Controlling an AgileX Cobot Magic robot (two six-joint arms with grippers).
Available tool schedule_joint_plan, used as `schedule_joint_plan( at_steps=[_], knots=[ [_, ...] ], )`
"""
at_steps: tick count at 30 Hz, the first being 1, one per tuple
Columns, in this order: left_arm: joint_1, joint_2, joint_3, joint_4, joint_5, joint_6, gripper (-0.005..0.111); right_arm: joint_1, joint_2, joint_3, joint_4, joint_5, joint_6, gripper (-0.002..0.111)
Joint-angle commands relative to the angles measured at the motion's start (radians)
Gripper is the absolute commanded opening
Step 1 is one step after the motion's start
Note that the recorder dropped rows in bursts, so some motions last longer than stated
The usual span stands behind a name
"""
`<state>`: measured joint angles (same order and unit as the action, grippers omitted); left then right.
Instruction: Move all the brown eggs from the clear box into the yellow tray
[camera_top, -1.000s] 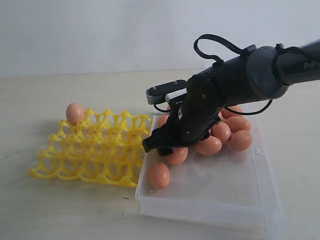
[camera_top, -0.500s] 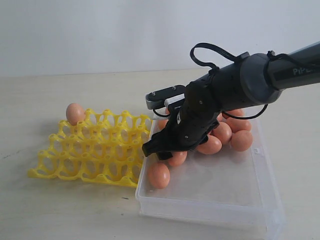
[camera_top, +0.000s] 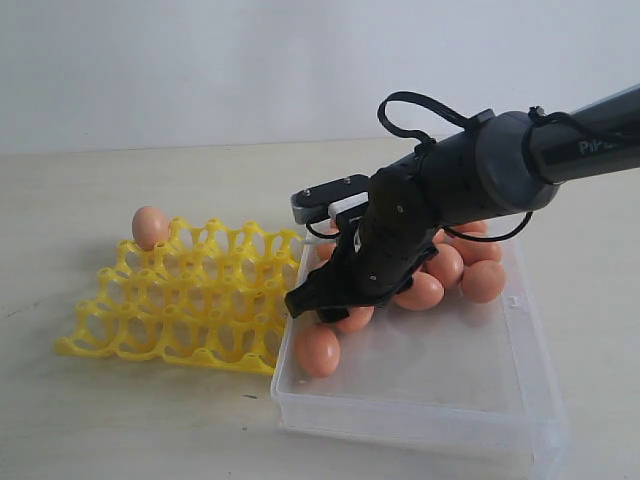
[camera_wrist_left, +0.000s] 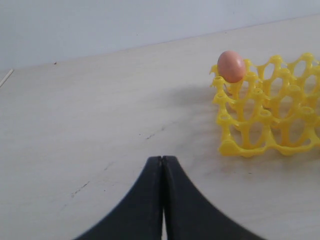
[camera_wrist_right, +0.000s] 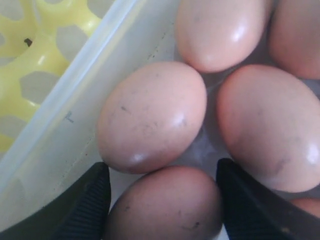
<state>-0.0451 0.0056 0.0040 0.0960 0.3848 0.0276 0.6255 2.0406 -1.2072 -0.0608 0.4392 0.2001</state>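
Brown egg (camera_wrist_right: 165, 212) just inside the clear box (camera_wrist_right: 55, 135) wall, my right gripper (camera_wrist_right: 162, 172) straddles it, jaws apart, can't tell if squeezing

The tray (camera_top: 170, 300) lies on the table (camera_top: 100, 420) at 9 o'clock of the box (camera_top: 430, 425), with its 3 o'clock edge just beside the box's wall. One egg (camera_top: 150, 227) sits in the tray's 11 o'clock corner cup. Inside the box, the eggs (camera_top: 482, 281) crowd toward 12 o'clock. A single egg (camera_top: 317, 350) lies apart at the cluster's 7 o'clock, near the 9 o'clock wall.
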Motion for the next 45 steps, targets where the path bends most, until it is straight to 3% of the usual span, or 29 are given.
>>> schedule_joint_plan(
  at_steps=[1,24,37,45],
  knots=[
    [-0.005,-0.006,-0.004,-0.001,-0.006,-0.005,0.000,-0.003,-0.001,0.001,0.000,0.005,-0.099,0.000],
    [-0.005,-0.006,-0.004,-0.001,-0.006,-0.005,0.000,0.020,-0.172,0.003,0.037,0.003,-0.221,0.000],
    [-0.005,-0.006,-0.004,-0.001,-0.006,-0.005,0.000,0.161,-0.229,0.003,0.113,-0.494,-0.356,0.000],
    [-0.005,-0.006,-0.004,-0.001,-0.006,-0.005,0.000,0.169,-0.127,0.003,0.111,-0.719,-0.338,0.000]
  ],
)
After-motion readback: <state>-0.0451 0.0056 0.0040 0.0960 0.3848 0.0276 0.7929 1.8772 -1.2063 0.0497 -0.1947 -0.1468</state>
